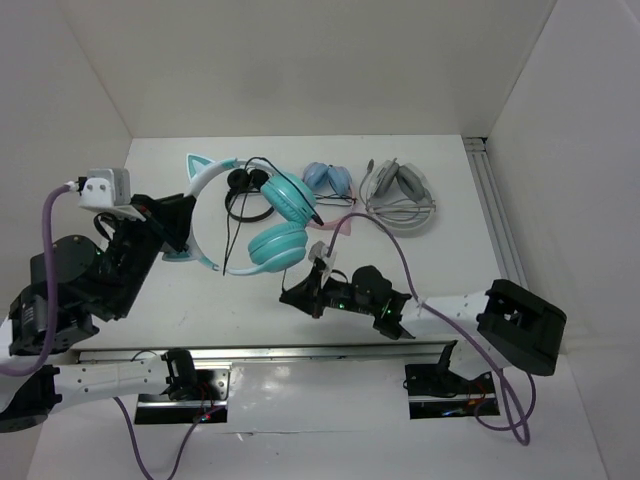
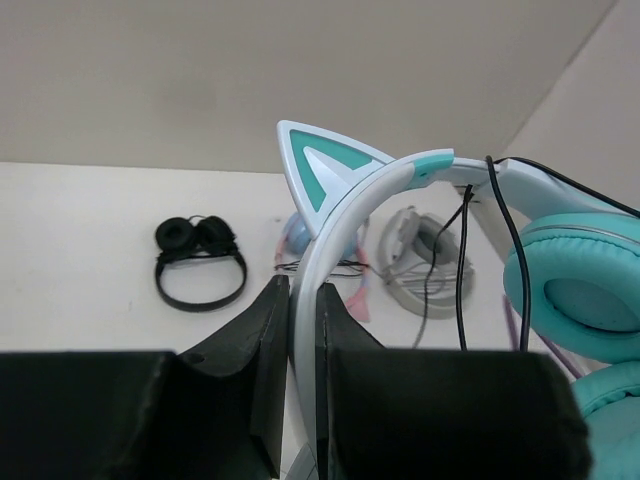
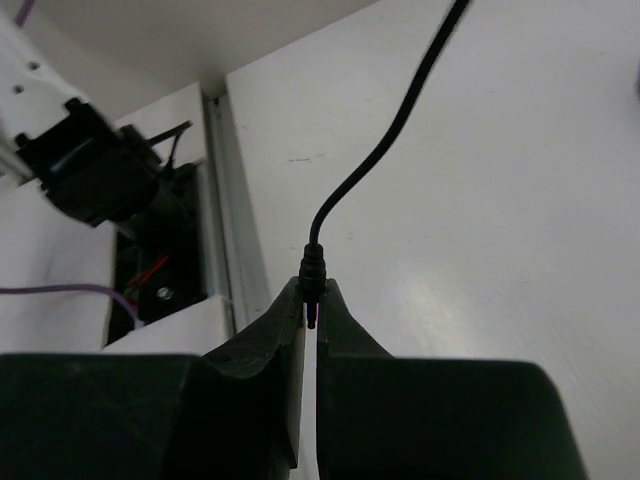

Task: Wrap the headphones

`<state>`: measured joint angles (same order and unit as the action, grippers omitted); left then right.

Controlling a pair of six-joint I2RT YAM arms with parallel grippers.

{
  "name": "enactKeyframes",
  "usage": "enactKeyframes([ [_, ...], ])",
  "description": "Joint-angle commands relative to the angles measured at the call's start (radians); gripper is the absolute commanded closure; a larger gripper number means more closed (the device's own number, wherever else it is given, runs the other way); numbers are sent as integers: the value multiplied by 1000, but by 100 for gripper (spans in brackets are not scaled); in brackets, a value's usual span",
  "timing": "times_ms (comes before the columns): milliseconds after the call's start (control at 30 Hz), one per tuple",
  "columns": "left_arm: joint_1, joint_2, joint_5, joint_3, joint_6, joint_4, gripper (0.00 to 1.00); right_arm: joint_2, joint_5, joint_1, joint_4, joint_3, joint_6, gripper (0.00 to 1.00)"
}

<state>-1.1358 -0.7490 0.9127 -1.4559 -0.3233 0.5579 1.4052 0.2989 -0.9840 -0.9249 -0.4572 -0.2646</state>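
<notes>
Now, top view: the headphones (image 1: 280, 215) are held up in the air above the desk (image 1: 420, 270). The teal ear cups (image 1: 278, 245) are just ahead of the right tool (image 1: 298, 293), and the white headband (image 1: 203, 195) runs into the left tool (image 1: 178, 228). The cups hang clear of the desk.

Left wrist view: the left tool's fingers are closed onto the headband, one on each flat face, with no gap showing. A cat ear (image 2: 322, 165) stands just beyond the fingertips. The cable (image 2: 462, 260) hangs slack to the tool's right, and a small black pair (image 2: 200, 262) sits well ahead on its left.

Right wrist view: the right tool is pinched together on the plug (image 3: 312, 268) at the cable's end. The cord curves away ahead of the tool over bare desk.

Judgement: the headband looks stiff and light, a sound anchor to clamp. The cat ears are probably fragile, so grip beside them, not on them. The cable is thin, limp and likely slippery, so the moulded plug is the best hold. The pinch there is narrow, and a sideways pull could twist it out.
</notes>
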Motion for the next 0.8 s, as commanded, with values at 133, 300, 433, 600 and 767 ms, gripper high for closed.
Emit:
enactKeyframes([
  [133,-2,-24,224,55,-65,-182,100,-63,-147,-192,167,-11,77,100],
  [300,-2,-53,353,75,-86,-182,100,-93,-271,-338,224,-11,97,100],
  [433,-2,-64,449,101,-97,-182,100,-132,-389,-465,297,-53,134,100],
  [600,-2,-93,459,166,-128,-191,100,-132,-550,-590,463,-156,191,100],
  [767,-2,-111,459,252,-275,-98,100,-173,-618,-654,554,-212,220,100],
])
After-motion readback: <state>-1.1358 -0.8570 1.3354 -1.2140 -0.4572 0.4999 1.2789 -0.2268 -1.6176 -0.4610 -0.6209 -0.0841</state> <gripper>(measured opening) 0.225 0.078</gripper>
